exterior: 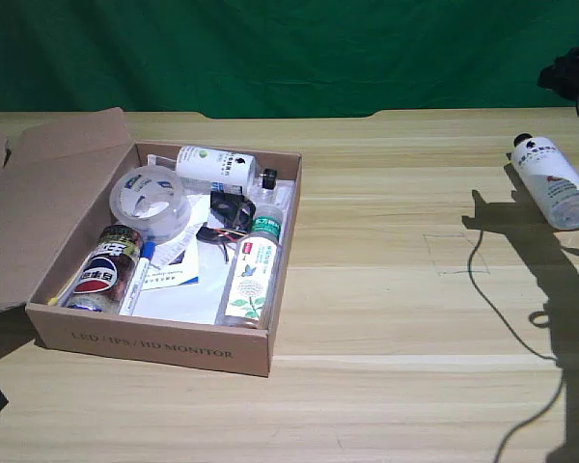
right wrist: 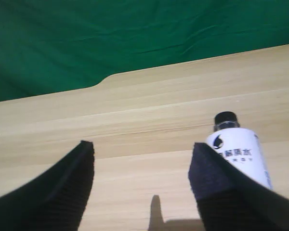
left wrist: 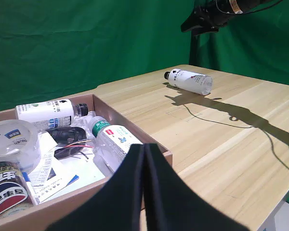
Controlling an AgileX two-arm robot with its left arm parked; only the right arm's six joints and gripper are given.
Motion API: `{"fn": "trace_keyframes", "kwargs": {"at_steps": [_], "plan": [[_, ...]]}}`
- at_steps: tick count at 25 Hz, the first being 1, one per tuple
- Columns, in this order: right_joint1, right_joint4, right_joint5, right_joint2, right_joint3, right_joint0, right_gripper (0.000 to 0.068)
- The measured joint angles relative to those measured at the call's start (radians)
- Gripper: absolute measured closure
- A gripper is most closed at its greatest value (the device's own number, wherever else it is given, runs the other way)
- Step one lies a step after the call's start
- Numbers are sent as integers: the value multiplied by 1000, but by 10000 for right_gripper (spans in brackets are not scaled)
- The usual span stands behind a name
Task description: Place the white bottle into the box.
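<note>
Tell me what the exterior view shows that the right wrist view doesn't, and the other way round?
Only the exterior view shows the cardboard box with its contents: a white bottle with a green mark, a clear green-capped bottle, a roll of tape and a Pepsi can.

Only the right wrist view clearly shows the right claw's fingers spread open above the table.

Both show the white bottle lying on the wooden table, outside the box, plus the green backdrop.
</note>
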Motion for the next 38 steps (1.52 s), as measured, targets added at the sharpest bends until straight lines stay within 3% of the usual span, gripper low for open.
{"fn": "trace_keyframes", "kwargs": {"at_steps": [16, 24, 27, 30, 36, 38], "plan": [[148, 190, 14, 108, 13, 0, 198], [130, 220, -111, 109, 21, 0, 196], [58, 220, -164, 110, 21, 0, 223], [-46, 215, -174, 110, 21, 0, 301], [-310, 195, -134, 115, 21, 0, 611], [-395, 157, -129, 133, 21, 0, 663]]}}
